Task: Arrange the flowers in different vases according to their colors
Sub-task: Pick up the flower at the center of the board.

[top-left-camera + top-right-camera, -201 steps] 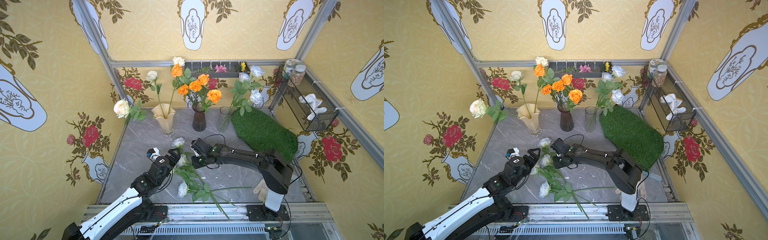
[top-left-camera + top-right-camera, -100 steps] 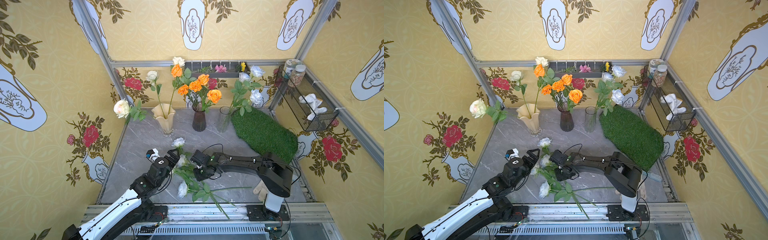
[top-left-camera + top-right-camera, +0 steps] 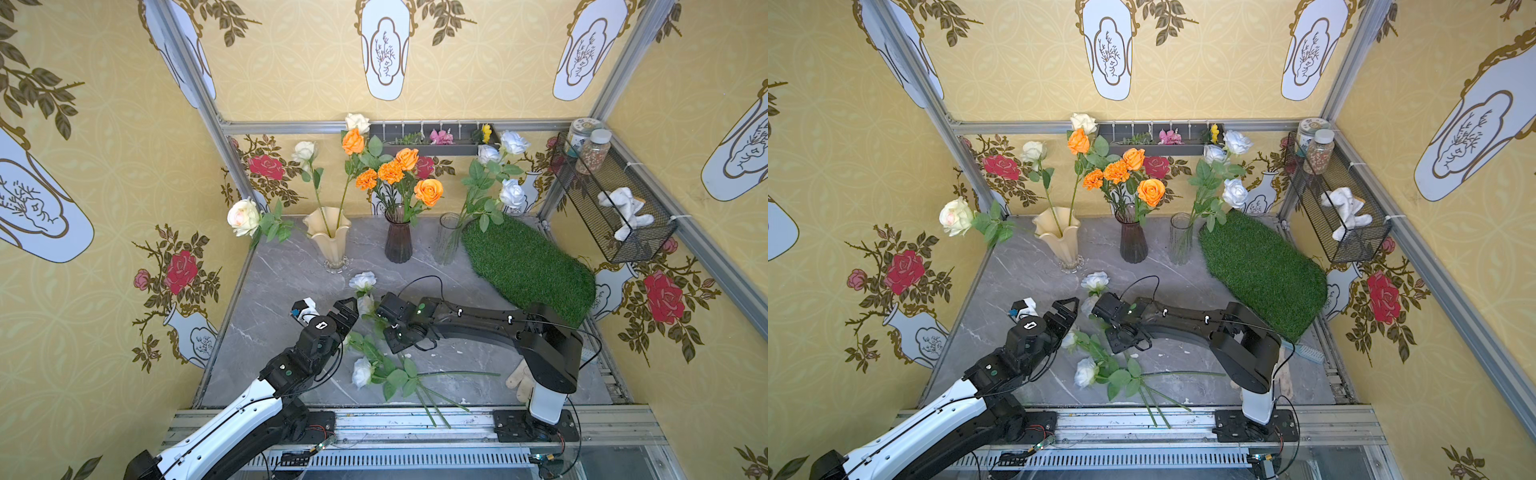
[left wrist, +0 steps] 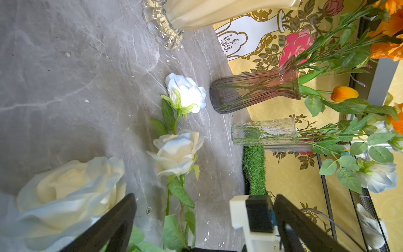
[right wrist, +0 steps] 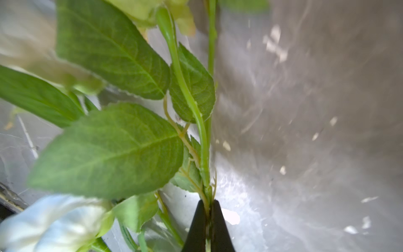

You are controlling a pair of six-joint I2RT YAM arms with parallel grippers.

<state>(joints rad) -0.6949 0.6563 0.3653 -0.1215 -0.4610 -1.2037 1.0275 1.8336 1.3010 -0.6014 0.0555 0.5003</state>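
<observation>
Top views: orange flowers (image 3: 390, 172) in purple vase (image 3: 398, 243), bluish roses (image 3: 512, 193) in glass vase (image 3: 448, 239)

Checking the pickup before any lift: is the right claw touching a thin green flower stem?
Touching. The right wrist view shows the right claw shut on a thin green flower stem, which runs straight in between its closed jaws.
</observation>
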